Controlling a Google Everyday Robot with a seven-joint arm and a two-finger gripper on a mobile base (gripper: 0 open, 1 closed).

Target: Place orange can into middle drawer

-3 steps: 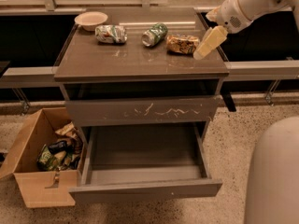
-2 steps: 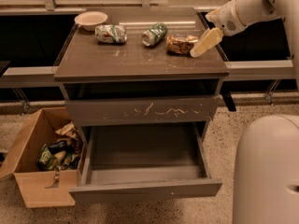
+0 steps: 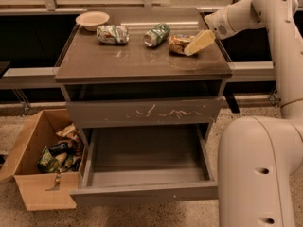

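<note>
The orange can [image 3: 178, 43] lies on its side on the grey cabinet top [image 3: 132, 60], at the right rear. My gripper [image 3: 199, 42] reaches in from the right, and its tan tip is right against the can's right end, low over the top. The middle drawer [image 3: 142, 193] is pulled open at the bottom of the cabinet. Its plain front bears tiny white specks and its inside is bare. Above it is a closed drawer front with long white scratches [image 3: 142, 111].
A green can [image 3: 156, 34], a white-and-green can [image 3: 112, 34] and a pale bowl [image 3: 92, 19] also sit on the top. A cardboard box of trash [image 3: 42, 167] stands on the floor at the left. My white arm [image 3: 260, 174] fills the lower right.
My gripper has moved left along the cabinet top, closing in on the orange can's right end. The cans and drawers have not moved.
</note>
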